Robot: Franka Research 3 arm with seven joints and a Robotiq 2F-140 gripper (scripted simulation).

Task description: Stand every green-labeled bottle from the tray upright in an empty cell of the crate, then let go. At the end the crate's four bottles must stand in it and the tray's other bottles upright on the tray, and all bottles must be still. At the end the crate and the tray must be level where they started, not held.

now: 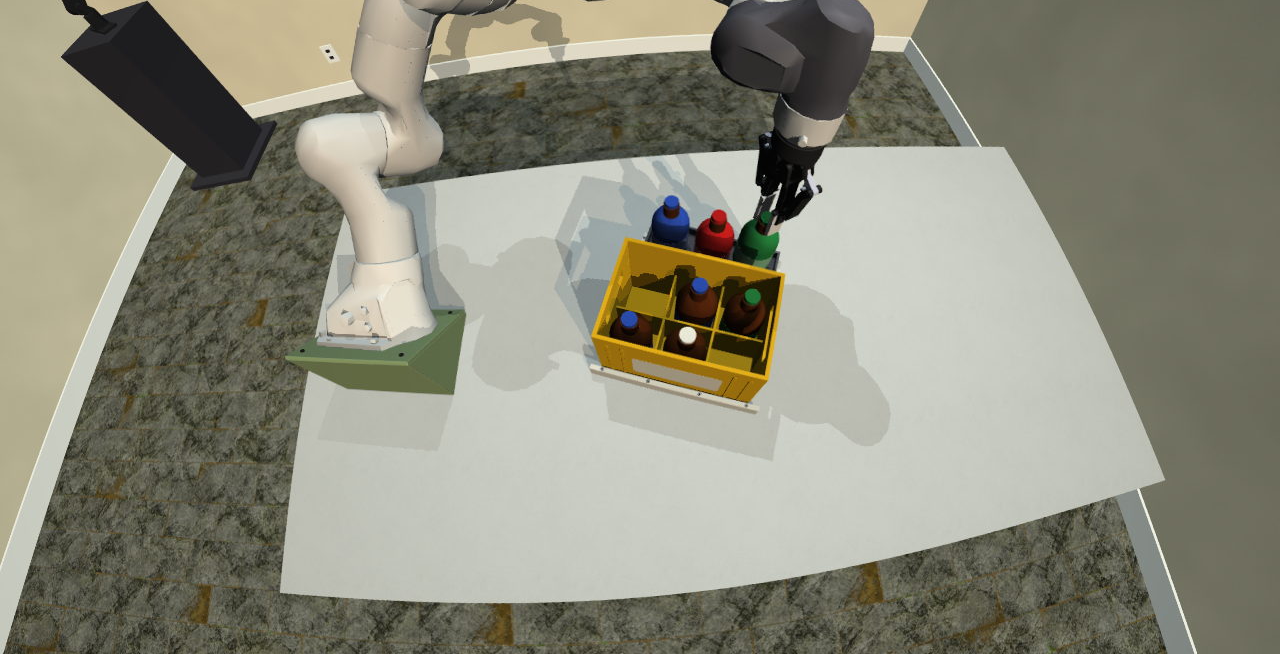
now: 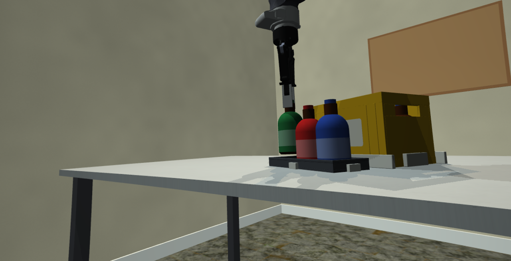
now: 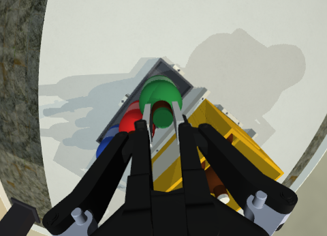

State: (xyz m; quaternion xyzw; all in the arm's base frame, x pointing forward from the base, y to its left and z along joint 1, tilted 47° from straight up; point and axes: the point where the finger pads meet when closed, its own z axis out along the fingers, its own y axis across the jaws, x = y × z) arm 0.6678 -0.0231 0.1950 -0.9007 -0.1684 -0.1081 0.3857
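Observation:
My gripper [image 1: 767,218] [image 2: 288,104] [image 3: 161,111] points straight down and is shut on the neck of the green-labeled bottle [image 1: 756,243] [image 2: 287,131] [image 3: 160,90]. The bottle is upright at the right end of the dark tray [image 2: 321,165] [image 3: 176,72]. Beside it on the tray stand a red-labeled bottle [image 1: 714,236] [image 2: 306,134] [image 3: 131,120] and a blue-labeled bottle [image 1: 670,225] [image 2: 332,134] [image 3: 105,144]. The yellow crate [image 1: 680,374] [image 2: 393,127] [image 3: 255,154] sits just in front of the tray. It holds several brown bottles. Its back left cell [image 1: 648,279] and front right cell [image 1: 738,351] are empty.
The arm's base [image 1: 380,328] stands on a green block at the table's left. A black box [image 1: 161,86] on a stand hangs beyond the table's far left corner. The tray is close to the table's far edge [image 2: 178,178].

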